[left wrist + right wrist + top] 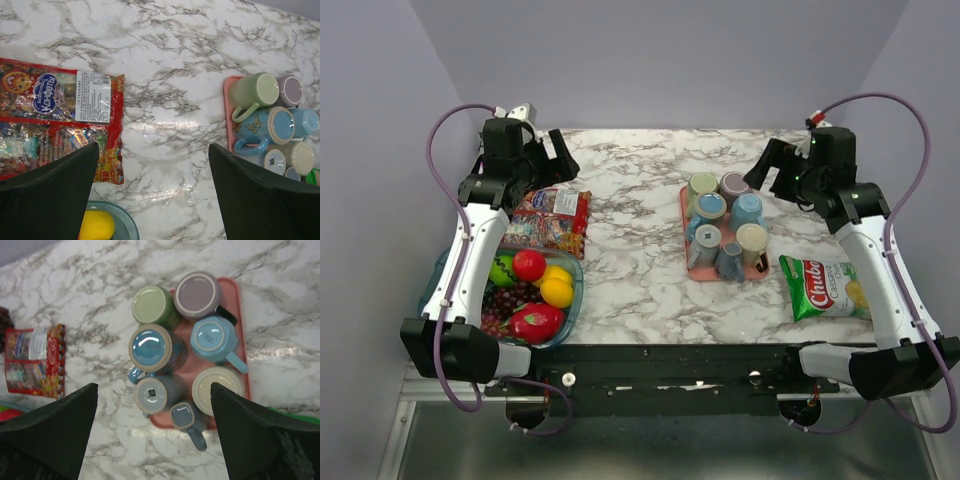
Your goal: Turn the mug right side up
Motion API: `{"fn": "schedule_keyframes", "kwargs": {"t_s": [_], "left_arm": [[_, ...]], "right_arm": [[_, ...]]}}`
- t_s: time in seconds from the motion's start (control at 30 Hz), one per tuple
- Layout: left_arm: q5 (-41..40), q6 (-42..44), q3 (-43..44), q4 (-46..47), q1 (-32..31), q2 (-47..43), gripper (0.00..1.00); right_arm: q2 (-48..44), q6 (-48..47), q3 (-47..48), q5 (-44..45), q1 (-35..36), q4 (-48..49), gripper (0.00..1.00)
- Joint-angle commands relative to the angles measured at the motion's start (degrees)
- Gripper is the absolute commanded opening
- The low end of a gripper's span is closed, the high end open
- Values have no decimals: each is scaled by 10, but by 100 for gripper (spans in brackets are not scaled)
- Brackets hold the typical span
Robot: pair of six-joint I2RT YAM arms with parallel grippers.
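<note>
Small blue glazed ceramic mug, bottom-up at the pink plastic tray's near edge, looks stiff, slick and breakable; I'd grip its protruding handle. Left gripper and right gripper fingers are wide and empty.

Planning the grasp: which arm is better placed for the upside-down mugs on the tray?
Right. The open right pincer hangs by the tray, mugs centred in its wrist view; the left pincer sits over the candy bag, farther off.

The left arm and right arm are raised and bent at the elbows, each reaching forward and turned inward. The left gripper and right gripper are held aloft, jaws spread wide and empty.
</note>
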Motion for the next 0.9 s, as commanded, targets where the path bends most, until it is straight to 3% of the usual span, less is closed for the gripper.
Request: {"fn": "schedule_keyframes", "kwargs": {"t_s": [0.0, 0.2, 0.27, 0.5, 0.63, 0.87], "left_arm": [[45, -29, -16, 48, -1, -15, 99], [36, -47, -5, 45, -1, -20, 99], [4, -49, 5, 42, 0, -23, 99], [-6, -59, 3, 69, 1, -34, 99], [13, -70, -8, 91, 2, -41, 99], [38, -71, -26, 131, 2, -62, 99]], "right_arm": [[-34, -29, -64, 6, 45, -41, 99], [-81, -82, -165, -130, 57, -34, 86], [-81, -86, -180, -137, 61, -41, 83], [-23, -65, -215, -78, 88, -81, 69], [19, -61, -215, -14, 103, -109, 67], [51, -64, -230, -5, 106, -85, 62]]}}
